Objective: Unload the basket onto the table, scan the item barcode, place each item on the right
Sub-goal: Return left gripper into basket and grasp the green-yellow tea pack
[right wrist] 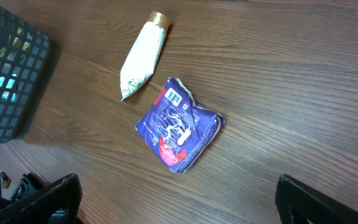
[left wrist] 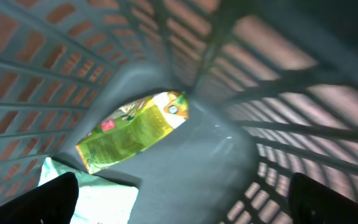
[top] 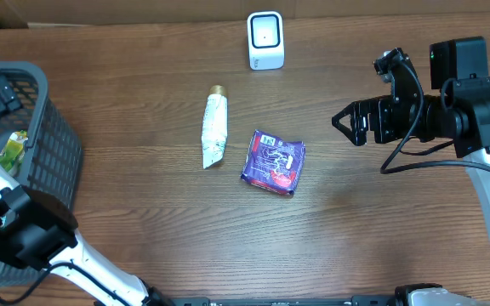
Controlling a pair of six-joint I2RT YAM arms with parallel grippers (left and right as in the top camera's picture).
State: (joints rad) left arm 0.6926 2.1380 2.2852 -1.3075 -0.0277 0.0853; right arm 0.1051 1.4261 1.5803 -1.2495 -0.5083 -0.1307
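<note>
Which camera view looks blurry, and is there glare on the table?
Left wrist view: soft and blurred, the yellow-green packet and dark plastic mesh basket smeared; overhead view: sharp, evenly lit, faint shadow by the white squeeze tube; right wrist view: crisp on the crumpled purple packet, no strong glare on the brown wooden table.

In the overhead view the table (top: 381,238) is lit evenly, with faint, soft shadows cast beside the tube (top: 214,127) and pouch (top: 273,161). The left wrist view is dimmed and heavily blurred inside the basket (left wrist: 42,56), smeared towards the edges. In the right wrist view the fingers (right wrist: 48,199) are left dark and unfocused in the 2 lower corners.
</note>
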